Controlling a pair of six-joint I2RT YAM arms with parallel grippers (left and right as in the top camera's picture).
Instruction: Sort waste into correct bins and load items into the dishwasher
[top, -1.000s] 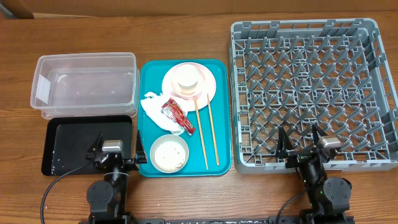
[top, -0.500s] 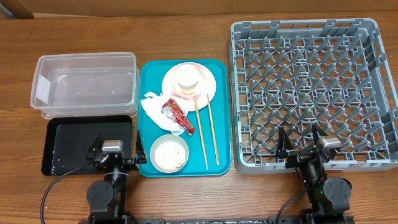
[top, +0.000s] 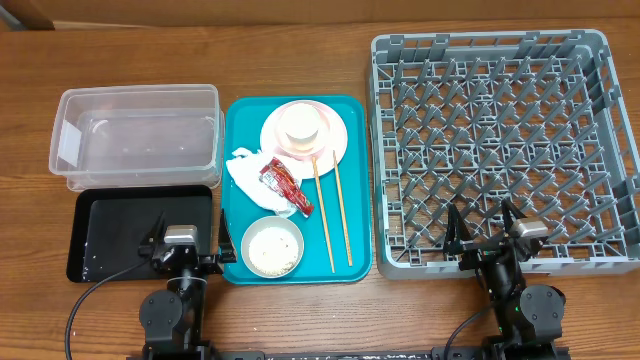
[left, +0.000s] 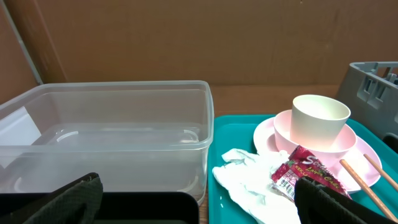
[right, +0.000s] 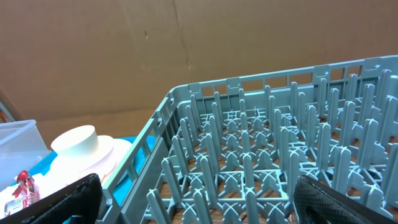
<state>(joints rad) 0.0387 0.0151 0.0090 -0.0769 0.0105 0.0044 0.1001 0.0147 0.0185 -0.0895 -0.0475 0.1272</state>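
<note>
Both wide open, empty: my left end effector (top: 188, 242) sits just left of the teal tray (top: 356, 130), my right end effector (top: 482, 230) well right of it.

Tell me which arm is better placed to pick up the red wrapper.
Left, likely: the left gripper hangs open beside the teal tray, near the red wrapper; the right gripper is over the grey rack, farther off.

Left wrist view: black tray (left: 149, 211) cut by lower edge, only strip seen; napkin (left: 249, 180), chopsticks (left: 364, 180) clipped at frame edge; pink bowl (left: 292, 134) interior hidden by cup (left: 320, 115). Right wrist view: dish rack (right: 261, 162) cropped right and below; wrapper (right: 22, 185) seen only in part. Overhead: rice grains (top: 272, 250) too small to be told apart.
</note>
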